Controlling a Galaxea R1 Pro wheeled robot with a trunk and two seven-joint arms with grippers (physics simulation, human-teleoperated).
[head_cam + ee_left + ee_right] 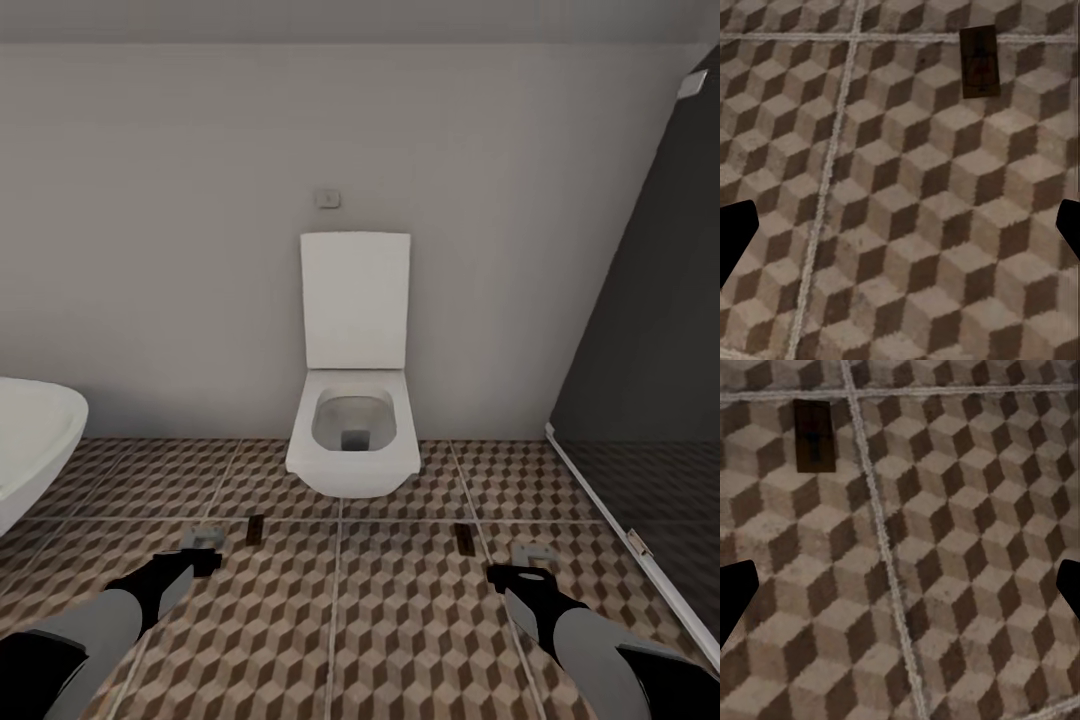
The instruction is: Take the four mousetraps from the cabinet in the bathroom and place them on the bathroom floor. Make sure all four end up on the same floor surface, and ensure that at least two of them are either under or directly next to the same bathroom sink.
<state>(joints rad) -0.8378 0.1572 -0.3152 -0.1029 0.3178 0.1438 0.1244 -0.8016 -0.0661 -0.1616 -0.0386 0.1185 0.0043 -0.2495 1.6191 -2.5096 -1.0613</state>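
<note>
Cube-patterned floor (400, 640) carries two mousetraps (255, 530) (464, 537), apparently lying flat.

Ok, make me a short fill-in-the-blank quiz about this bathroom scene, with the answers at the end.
1. The number of mousetraps lying on the bathroom floor in the head view, one mousetrap on the left and another mousetrap on the right, is ____.
2. The white fixture standing between and behind them, its lid raised, is a ____.
3. The left hand and the right hand are both ____, holding nothing.
4. The floor tiles carry a 3D ____ pattern.

Answers: two; toilet; open; cube
</note>
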